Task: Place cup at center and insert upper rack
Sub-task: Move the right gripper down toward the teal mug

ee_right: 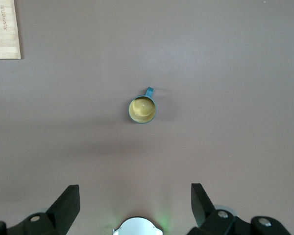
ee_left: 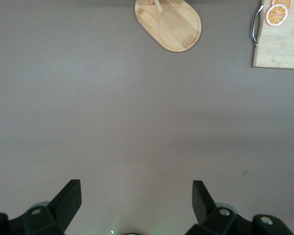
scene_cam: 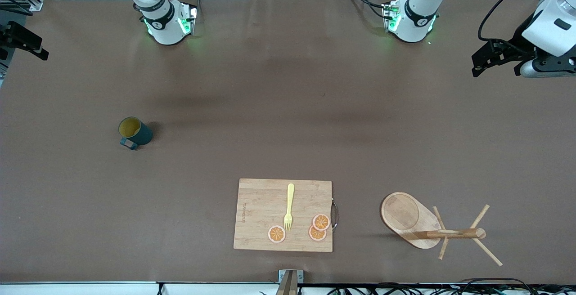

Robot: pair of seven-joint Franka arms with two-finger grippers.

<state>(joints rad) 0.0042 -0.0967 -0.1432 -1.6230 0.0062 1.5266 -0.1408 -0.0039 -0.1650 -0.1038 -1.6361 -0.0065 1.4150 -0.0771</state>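
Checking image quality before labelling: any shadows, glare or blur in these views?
Front view: soft arm shadows band the table, green glow at both bases, cup sharp. Right wrist view: faint shadow beside the cup, no glare. Left wrist view: evenly lit, upper rack cropped.

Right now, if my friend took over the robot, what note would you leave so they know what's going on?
Left gripper: open, holding nothing, up over bare table at the left arm's end.
Right gripper: open, holding nothing, up over the table with the cup below it.
Cup: upright toward the right arm's end, not at the center.
Mug tree: standing on its oval base toward the left arm's end, beside the cutting board, which carries a yellow fork and three orange slices.
Done: nothing.
Left: move the cup to the center, then bring in the mug tree.
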